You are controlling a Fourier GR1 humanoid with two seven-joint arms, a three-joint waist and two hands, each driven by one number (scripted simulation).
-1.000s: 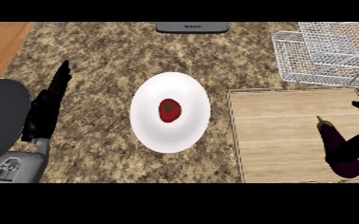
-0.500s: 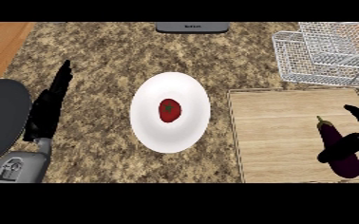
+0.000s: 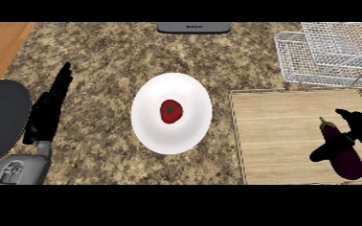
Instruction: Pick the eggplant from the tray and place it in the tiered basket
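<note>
Right hand (image 3: 339, 139): fingers were still open over the eggplant (image 3: 341, 149), thumb below, at the view's right edge.
Eggplant: it lay on the tray (image 3: 283, 134), stem toward the basket (image 3: 318, 57).
Advice: the grasp should close fully before lifting, then rise high enough to clear the basket's rim.
Left hand (image 3: 50, 107): it rested at left, fingers straight.
Bench (image 3: 106, 57): speckled stone carried a plate (image 3: 172, 134) holding a tomato (image 3: 171, 111).

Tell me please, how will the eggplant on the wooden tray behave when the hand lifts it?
The eggplant looks rigid, so it should probably keep its shape. Its glossy, rounded skin may slip between the right hand fingers. Because it is long and thicker at one end, it could tilt, or roll on the wooden tray if released.
</note>
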